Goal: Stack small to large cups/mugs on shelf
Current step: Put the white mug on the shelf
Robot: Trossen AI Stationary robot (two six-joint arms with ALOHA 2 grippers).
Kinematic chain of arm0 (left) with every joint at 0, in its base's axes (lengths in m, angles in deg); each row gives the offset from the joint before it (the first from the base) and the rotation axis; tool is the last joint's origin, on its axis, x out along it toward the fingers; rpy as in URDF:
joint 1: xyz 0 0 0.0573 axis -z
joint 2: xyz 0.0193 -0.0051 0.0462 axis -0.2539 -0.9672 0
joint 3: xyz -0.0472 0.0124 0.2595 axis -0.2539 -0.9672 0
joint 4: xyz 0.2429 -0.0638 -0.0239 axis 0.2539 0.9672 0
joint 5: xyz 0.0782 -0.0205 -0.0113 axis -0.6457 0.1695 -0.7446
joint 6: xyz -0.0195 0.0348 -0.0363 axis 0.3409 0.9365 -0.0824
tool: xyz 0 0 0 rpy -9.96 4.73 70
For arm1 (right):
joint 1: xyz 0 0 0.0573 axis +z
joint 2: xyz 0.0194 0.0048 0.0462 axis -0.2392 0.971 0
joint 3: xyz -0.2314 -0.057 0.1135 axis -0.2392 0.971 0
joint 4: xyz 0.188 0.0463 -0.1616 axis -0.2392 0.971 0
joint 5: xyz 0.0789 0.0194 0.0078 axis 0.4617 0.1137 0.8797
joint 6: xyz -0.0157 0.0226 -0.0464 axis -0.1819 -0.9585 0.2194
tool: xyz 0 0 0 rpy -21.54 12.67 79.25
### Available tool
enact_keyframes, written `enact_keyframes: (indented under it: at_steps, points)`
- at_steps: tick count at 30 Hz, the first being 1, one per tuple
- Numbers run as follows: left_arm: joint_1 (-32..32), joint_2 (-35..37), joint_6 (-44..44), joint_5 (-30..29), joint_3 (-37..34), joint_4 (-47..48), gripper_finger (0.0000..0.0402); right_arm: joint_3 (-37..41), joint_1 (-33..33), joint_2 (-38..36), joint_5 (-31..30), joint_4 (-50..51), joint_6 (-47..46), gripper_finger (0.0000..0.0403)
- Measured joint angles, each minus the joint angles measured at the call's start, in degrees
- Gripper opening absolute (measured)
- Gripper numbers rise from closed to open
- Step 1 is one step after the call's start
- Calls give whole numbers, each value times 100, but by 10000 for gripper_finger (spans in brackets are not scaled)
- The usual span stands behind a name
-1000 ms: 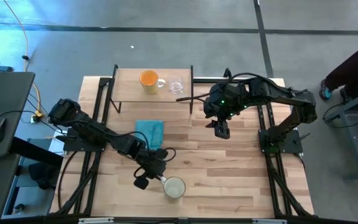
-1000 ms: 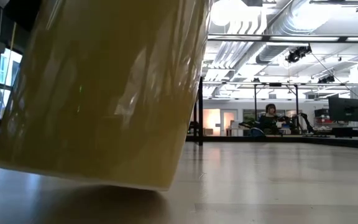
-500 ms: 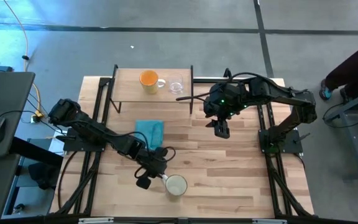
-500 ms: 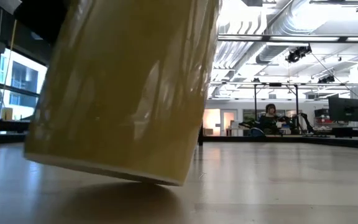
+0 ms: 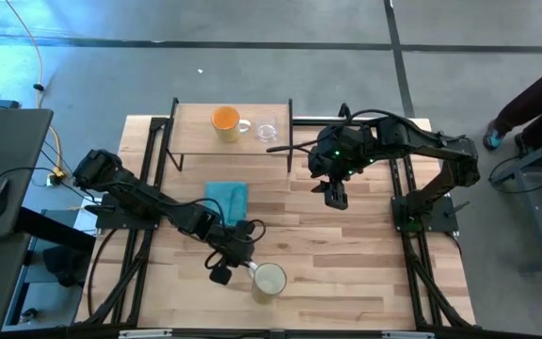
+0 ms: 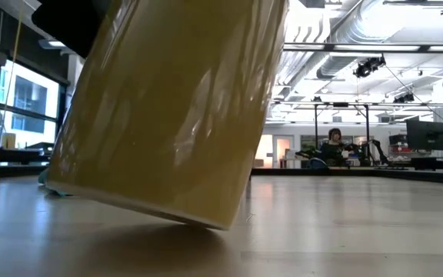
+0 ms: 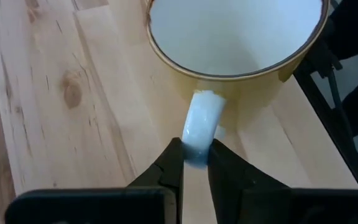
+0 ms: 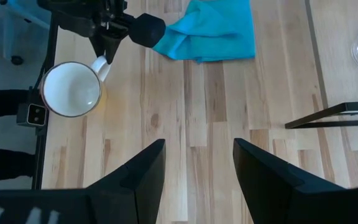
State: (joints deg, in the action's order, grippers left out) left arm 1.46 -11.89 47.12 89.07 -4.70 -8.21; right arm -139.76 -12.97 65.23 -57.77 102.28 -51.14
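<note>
While the shelf [image 5: 196,132] stands along the far edge of the table [image 5: 365,273], the one mug not yet on it, the cream mug [image 5: 268,281], is well apart from the shelf, close to the table's near edge and toward the middle. That gap is what the coming move turns on: from the mug, the shelf lies straight across the planks and a little to the left arm's side, and it is raised, so the mug probably has to go up as well as over.

A teal cloth [image 5: 227,199] lies between shelf and mug, just short of the shelf's front rail; a low carry would likely brush it. On the shelf itself the orange mug [image 5: 225,120] and the clear glass [image 5: 267,130] stand side by side, near but apart, leaving bare board toward the shelf's left end.

Left gripper [image 7: 194,163] is the nearer one by far: its jaws are pinched onto the cream mug's handle [image 7: 201,124], which points away from the shelf's right end toward the wrist, and the low view shows the mug tipped, its whole base off the wood. Right gripper [image 8: 197,158] hangs with jaws spread and nothing in them, just off the shelf's right end.
</note>
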Motion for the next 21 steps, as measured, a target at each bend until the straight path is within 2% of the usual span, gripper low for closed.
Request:
enact_keyframes:
  at_steps: [14, 17, 21]
  points:
    - [422, 7, 22, -46, 0, 104, 35, 0, 0, 0, -2, -84, -2, 181]
    - [413, 7, -4, -245, 0, 119, 32, 0, 0, 0, -2, -157, 8, 181]
    - [398, -2, 24, -484, -2, 168, 4, 0, 0, 0, -2, -170, -2, 181]
